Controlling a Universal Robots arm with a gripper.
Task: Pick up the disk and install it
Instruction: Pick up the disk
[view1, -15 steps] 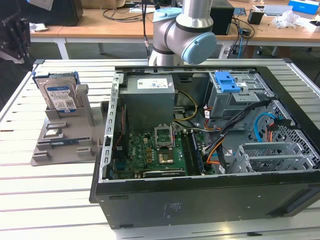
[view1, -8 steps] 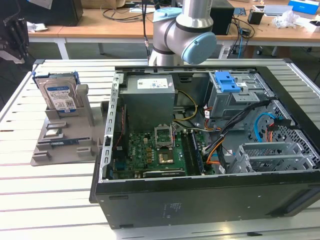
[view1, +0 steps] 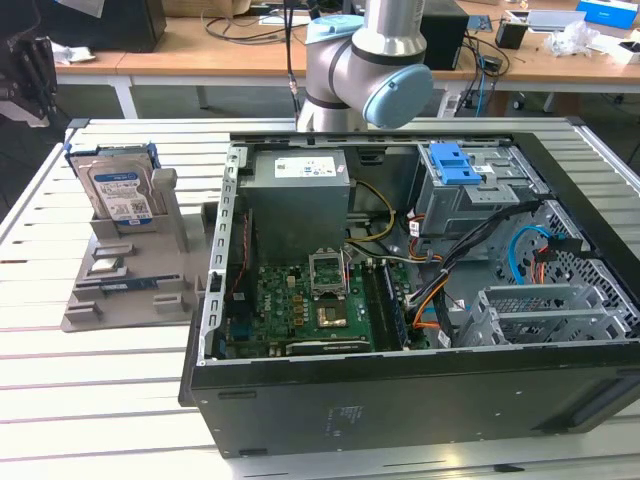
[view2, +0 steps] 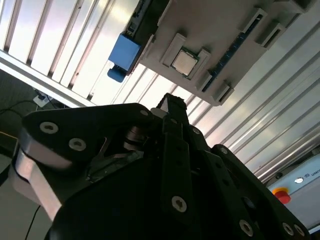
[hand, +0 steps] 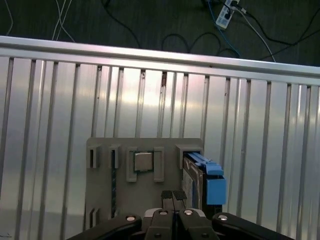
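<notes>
The disk, a silver drive with a white-and-blue label in a blue frame, stands on edge in a grey holder on the slatted table, at the exterior view's left. In the first wrist view the disk sits in the holder far below my gripper, whose two fingertips are pressed together with nothing between them. In the second wrist view, the disk's blue frame lies beyond the gripper. The gripper hangs well above the holder and touches nothing.
An open computer case lies in the middle of the table, with a metal drive cage topped by a blue latch. A small silver chip sits in the holder beside the disk. The arm's base stands behind the case.
</notes>
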